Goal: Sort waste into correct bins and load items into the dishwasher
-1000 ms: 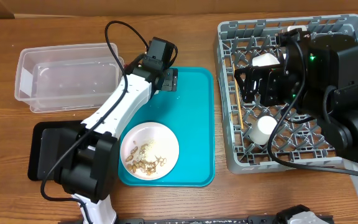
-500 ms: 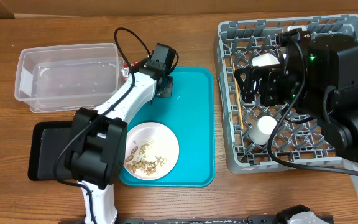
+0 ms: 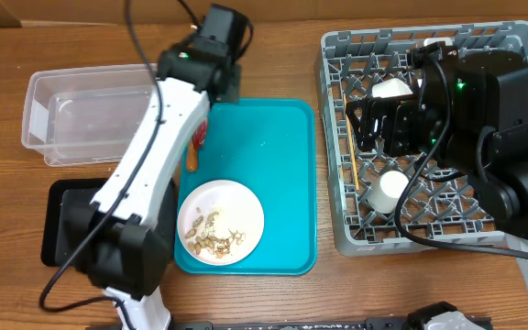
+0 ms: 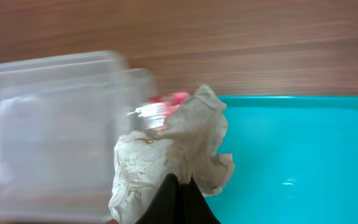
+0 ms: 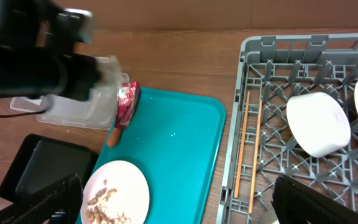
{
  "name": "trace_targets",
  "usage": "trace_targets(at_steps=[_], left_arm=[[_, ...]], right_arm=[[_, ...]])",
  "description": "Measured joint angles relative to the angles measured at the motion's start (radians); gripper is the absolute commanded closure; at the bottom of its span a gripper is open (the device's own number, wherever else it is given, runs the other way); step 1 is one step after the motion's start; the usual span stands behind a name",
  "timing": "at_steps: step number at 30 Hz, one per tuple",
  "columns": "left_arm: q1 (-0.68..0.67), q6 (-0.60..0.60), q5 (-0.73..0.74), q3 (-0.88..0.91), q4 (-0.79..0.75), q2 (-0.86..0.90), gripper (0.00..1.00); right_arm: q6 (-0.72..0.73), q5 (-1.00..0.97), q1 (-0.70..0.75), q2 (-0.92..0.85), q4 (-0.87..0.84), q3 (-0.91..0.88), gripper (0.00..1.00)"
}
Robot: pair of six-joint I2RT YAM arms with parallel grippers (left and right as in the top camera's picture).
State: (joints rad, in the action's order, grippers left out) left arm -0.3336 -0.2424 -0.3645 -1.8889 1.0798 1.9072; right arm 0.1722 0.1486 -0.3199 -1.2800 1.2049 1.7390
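My left gripper (image 4: 178,186) is shut on a crumpled white napkin (image 4: 173,149), held in the air over the back left corner of the teal tray (image 4: 303,155), beside the clear plastic bin (image 4: 48,124). In the overhead view the left wrist (image 3: 214,41) hides the napkin. A red wrapper (image 5: 127,99) and an orange-brown scrap (image 5: 112,137) lie at the tray's left edge. A white plate (image 3: 220,222) with food scraps sits on the tray. My right gripper (image 5: 179,196) hangs open and holds nothing above the grey dish rack (image 3: 337,137).
The rack holds several white dishes (image 3: 392,89) (image 3: 390,188) and a pair of chopsticks (image 3: 351,156). A black bin (image 3: 67,220) stands at the front left, partly under the left arm. The clear bin (image 3: 90,115) has nothing in it.
My left gripper shut on the napkin at the tray's back edge, then rose and swung back and left with it. The right arm has not moved.
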Motion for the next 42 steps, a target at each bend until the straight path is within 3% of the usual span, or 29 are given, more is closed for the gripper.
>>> trace_targets(at_steps=[3, 8, 10, 16, 23, 31, 39, 42], left_arm=[[0.059, -0.035, -0.064, -0.002, 0.063, -0.009, 0.92], [0.21, -0.039, -0.003, -0.002, 0.042, -0.005, 0.44], [0.243, -0.036, 0.057, -0.003, 0.058, -0.005, 0.4], [0.137, -0.035, 0.134, -0.003, 0.067, -0.004, 0.41], [-0.043, -0.085, 0.037, 0.031, -0.011, 0.049, 0.47], [-0.037, -0.141, -0.055, 0.063, -0.13, 0.308, 0.46], [-0.034, -0.174, -0.168, 0.072, -0.137, 0.381, 0.45], [-0.029, -0.185, -0.193, 0.072, -0.139, 0.385, 0.59]], right_arm=[[0.0, 0.0, 0.0, 0.0, 0.001, 0.0, 0.0], [0.0, 0.0, 0.0, 0.0, 0.0, 0.0, 0.0], [0.0, 0.0, 0.0, 0.0, 0.001, 0.0, 0.0], [0.0, 0.0, 0.0, 0.0, 0.001, 0.0, 0.0], [0.0, 0.0, 0.0, 0.0, 0.0, 0.0, 0.0], [0.0, 0.0, 0.0, 0.0, 0.0, 0.0, 0.0], [0.0, 0.0, 0.0, 0.0, 0.001, 0.0, 0.0], [0.0, 0.0, 0.0, 0.0, 0.0, 0.0, 0.0]])
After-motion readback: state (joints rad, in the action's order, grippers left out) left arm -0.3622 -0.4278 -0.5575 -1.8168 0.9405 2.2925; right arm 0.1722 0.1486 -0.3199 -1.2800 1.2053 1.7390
